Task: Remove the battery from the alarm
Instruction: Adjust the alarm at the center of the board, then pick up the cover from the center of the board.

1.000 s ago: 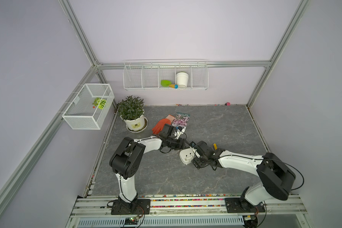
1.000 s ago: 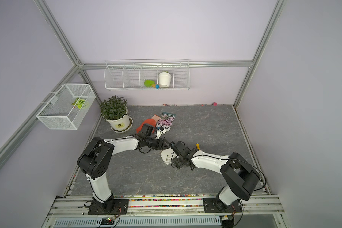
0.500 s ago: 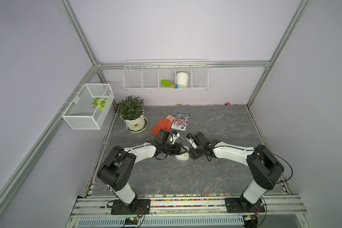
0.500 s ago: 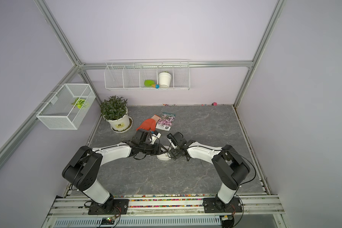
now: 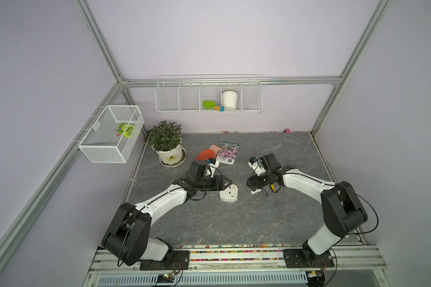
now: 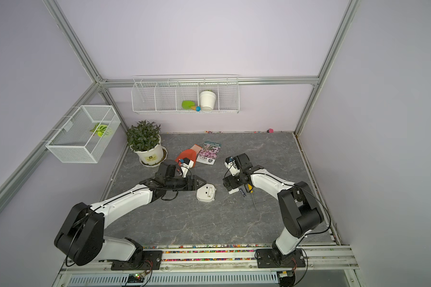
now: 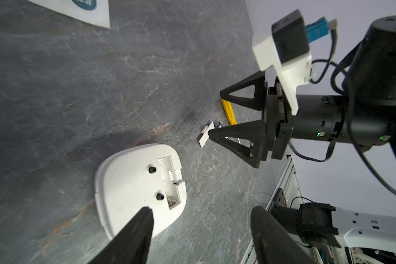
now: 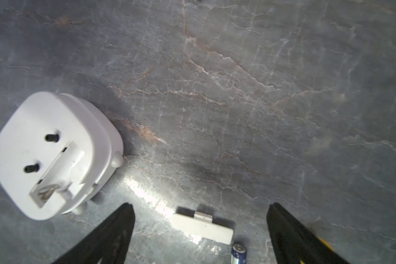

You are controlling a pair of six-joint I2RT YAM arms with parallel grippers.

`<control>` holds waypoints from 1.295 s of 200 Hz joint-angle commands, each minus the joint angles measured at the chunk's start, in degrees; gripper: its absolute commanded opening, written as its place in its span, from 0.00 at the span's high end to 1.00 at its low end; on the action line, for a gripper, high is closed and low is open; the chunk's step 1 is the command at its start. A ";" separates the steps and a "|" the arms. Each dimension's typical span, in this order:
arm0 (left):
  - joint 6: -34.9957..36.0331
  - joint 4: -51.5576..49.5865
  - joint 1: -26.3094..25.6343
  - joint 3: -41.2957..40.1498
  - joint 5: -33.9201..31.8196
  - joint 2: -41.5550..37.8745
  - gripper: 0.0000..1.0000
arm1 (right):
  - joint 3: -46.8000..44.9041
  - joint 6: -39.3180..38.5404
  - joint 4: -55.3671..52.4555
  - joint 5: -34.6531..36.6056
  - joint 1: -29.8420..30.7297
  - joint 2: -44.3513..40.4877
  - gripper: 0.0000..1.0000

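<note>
Grey marbled tabletop (image 5: 259,223) bears a battery (image 8: 239,253) and seed packet (image 5: 228,152), lettering illegible.

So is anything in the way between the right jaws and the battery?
No, nothing visible. The battery lies bare on the table, already out of the alarm, close to the open right jaws. The white cover sits right beside it, not over it.

Nothing here can be read. The flower-printed packet (image 5: 229,152), far centre, has a line of print along its top edge. The white plant pot (image 5: 170,157), far left, wears a small label. The battery (image 8: 238,253) shows pale markings. All are too small or blurred.
</note>
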 commanded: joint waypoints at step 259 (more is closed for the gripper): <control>1.23 -5.25 1.49 -3.61 -4.46 -6.53 0.27 | -7.06 19.07 -10.02 1.16 8.76 1.07 0.12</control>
